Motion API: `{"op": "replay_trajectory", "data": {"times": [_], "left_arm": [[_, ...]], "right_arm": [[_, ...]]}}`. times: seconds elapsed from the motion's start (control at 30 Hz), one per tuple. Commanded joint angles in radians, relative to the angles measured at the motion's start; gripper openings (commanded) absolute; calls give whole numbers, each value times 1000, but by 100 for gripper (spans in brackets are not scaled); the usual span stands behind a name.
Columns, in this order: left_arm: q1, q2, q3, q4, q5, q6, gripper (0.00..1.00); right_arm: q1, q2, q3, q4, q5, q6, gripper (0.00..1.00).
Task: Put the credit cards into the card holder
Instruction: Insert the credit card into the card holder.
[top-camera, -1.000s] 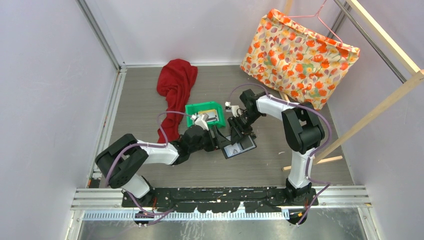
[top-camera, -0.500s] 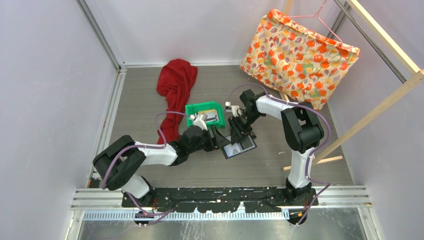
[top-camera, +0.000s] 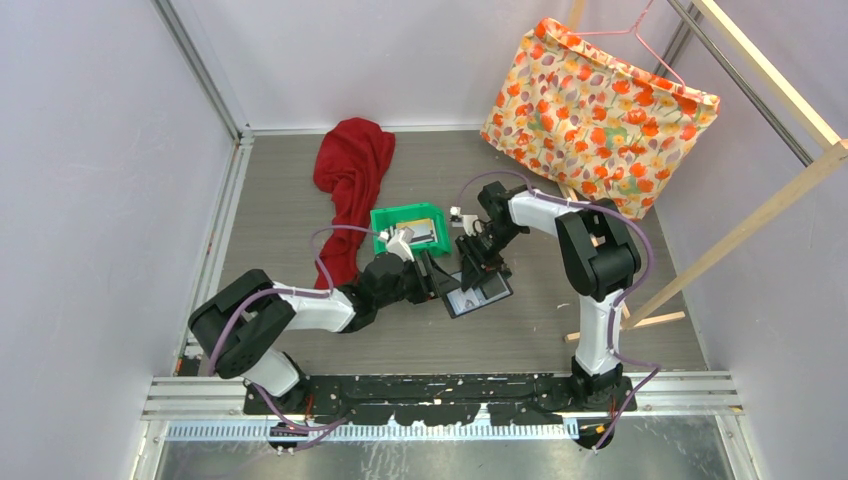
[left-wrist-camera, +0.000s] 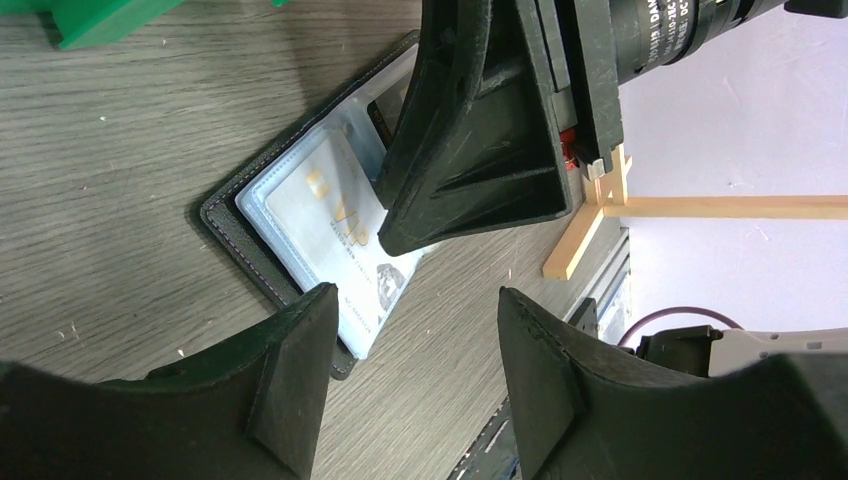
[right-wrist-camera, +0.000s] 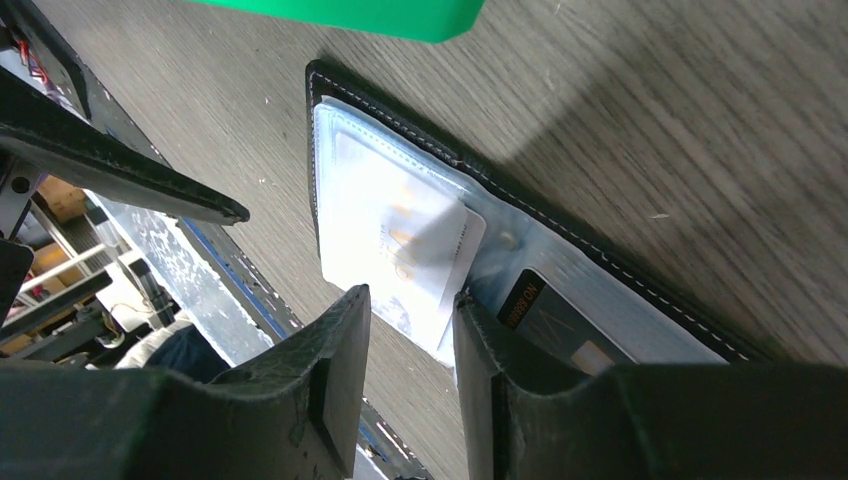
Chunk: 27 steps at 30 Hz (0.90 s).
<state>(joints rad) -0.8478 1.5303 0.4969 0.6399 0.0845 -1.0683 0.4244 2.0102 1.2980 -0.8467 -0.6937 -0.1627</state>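
The right arm's elbow is sitting a shade farther toward 9 o'clock than a second ago and its jaws are standing closer together, while the card holder (top-camera: 485, 292) is lying where it lay, open and flat, just off the table's centre toward 4 o'clock. A white card (right-wrist-camera: 400, 250) is resting part-way inside one of its pale glossy pockets, one end sticking out past the pocket's edge. A dark card with pale print (right-wrist-camera: 545, 315) is showing through the neighbouring pocket.

The right gripper (right-wrist-camera: 408, 300) is reaching down onto the holder from 12 o'clock, its fingers narrowly apart and their tips meeting the white card, whose free end is lying in the gap. The left gripper (left-wrist-camera: 412, 295) is coming in low from 9 o'clock, its fingers spread wide with nothing between them, one finger hanging over the holder's near corner.

A green bin (top-camera: 385, 215) is standing just beside the holder at 11 o'clock. Beyond it, a red cloth (top-camera: 350, 175) is lying crumpled toward the table's 11 o'clock. A flowered fabric bag (top-camera: 600, 110) is leaning at 1 o'clock, close to pale wooden slats (top-camera: 760, 200) that are crossing the right side. The grey wood-grain table (top-camera: 520, 340) is carrying all of it.
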Motion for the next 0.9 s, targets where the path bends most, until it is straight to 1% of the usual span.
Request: {"op": "replay_trajectory", "data": {"times": [0.0, 0.17, 0.4, 0.5, 0.67, 0.87], "left_arm": [[4, 4, -11, 60, 8, -7, 60], [3, 1, -13, 57, 5, -8, 60], [3, 8, -7, 59, 11, -5, 59], [3, 7, -10, 61, 12, -5, 59], [3, 10, -11, 66, 14, -4, 59], [5, 11, -11, 66, 15, -4, 59]], "right_arm": [[7, -57, 13, 1, -6, -41, 42], [6, -112, -7, 11, -21, -62, 42], [7, -85, 3, -3, -44, -69, 40], [7, -84, 3, -1, -28, -63, 40], [6, -89, 3, 11, 47, -52, 40], [6, -111, -2, 18, 52, -56, 41]]}}
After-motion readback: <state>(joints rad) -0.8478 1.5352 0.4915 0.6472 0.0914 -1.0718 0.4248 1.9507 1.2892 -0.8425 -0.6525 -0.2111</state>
